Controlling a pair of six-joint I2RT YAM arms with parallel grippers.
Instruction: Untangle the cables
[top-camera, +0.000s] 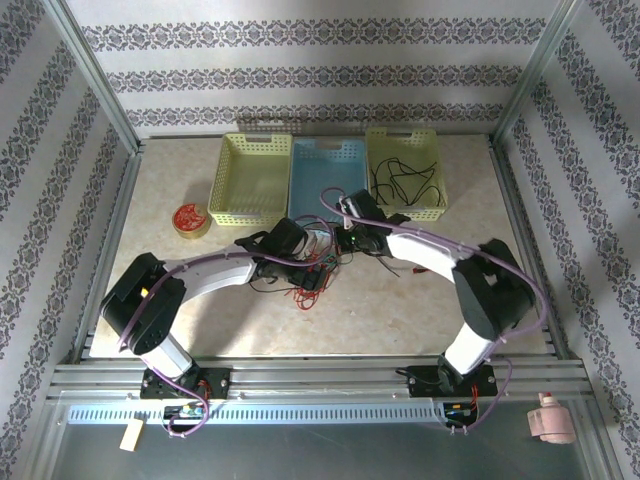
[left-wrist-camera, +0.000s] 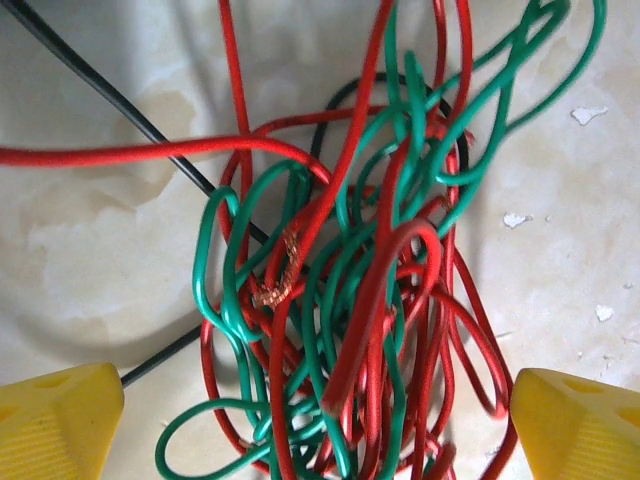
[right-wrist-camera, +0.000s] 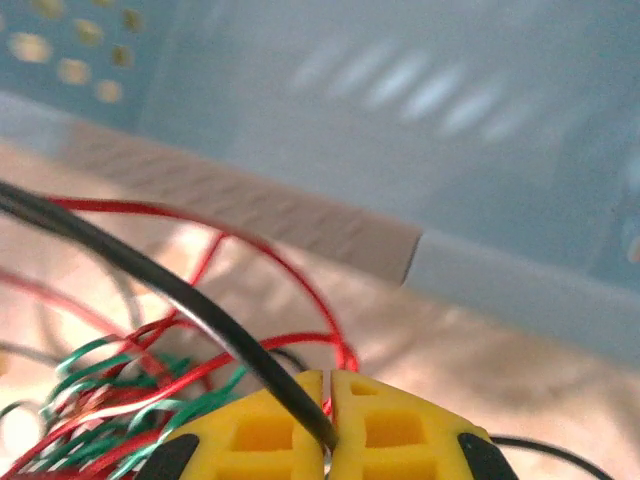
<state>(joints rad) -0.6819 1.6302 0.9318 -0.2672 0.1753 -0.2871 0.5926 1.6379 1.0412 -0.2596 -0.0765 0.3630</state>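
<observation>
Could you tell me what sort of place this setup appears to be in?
Probably a robot lab test cell: arms bolted to an aluminium rail, patterned panel walls, plastic baskets on the table.

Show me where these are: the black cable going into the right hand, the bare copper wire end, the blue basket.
black cable (right-wrist-camera: 200, 312), right wrist view, middle of the strand
bare copper wire end (left-wrist-camera: 280, 282), left wrist view, the frayed strands
blue basket (top-camera: 320, 160), top external view, its bare floor

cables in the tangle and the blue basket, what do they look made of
cables: glossy plastic insulation, likely over copper; frayed coppery strands show at one bare end. blue basket: apparently moulded plastic, smooth, with perforated walls.
</observation>
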